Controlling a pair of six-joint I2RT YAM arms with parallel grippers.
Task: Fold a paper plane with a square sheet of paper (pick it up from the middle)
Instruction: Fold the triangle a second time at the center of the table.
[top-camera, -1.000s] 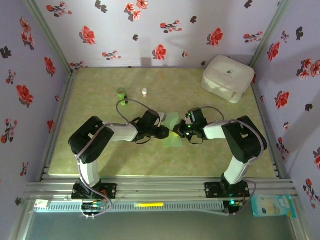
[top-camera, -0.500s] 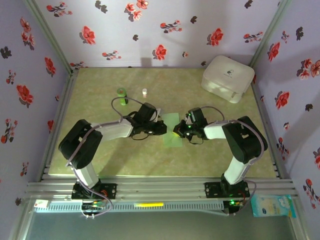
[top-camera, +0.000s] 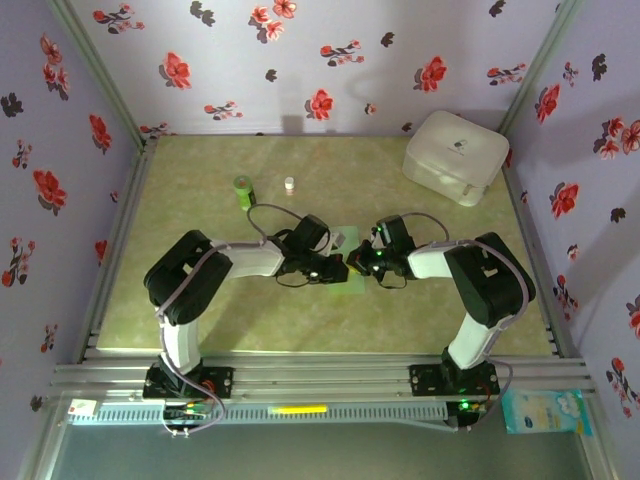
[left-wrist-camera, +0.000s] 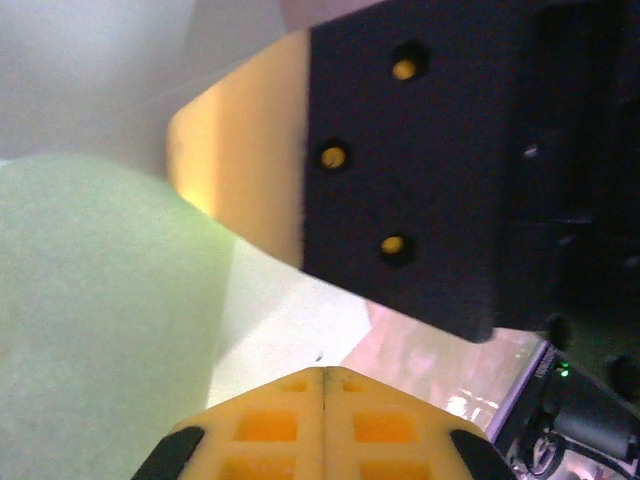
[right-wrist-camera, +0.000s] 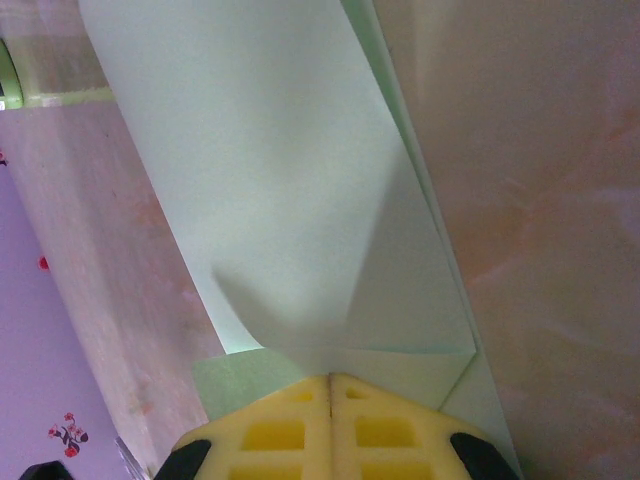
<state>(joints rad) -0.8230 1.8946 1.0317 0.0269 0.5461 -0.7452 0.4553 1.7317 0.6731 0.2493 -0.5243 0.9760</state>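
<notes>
Early folding step: the square sheet of paper (right-wrist-camera: 280, 200), partly creased, lies well away from the white case (top-camera: 455, 155), toward the arms. Right jaws pinch one edge; left jaws clench just beside them. The next move likely calls for an aligned fold-over, pressed flat.

Sheet: we see the square sheet of paper (top-camera: 349, 288) lying on the counter (top-camera: 280, 322), near its middle.
Left pincer: we place the left pincer (top-camera: 340, 268) at the sheet's left side.
Right pincer: the right pincer (top-camera: 357, 262) is at the sheet's right side, just beside the left one.
Bottle: we find the small bottle (top-camera: 242, 188) behind and left of the sheet, well apart.
Small object: the small object (top-camera: 289, 184) stands near the bottle, on its right.
Case: the case (top-camera: 455, 155) sits in the far right corner.
</notes>
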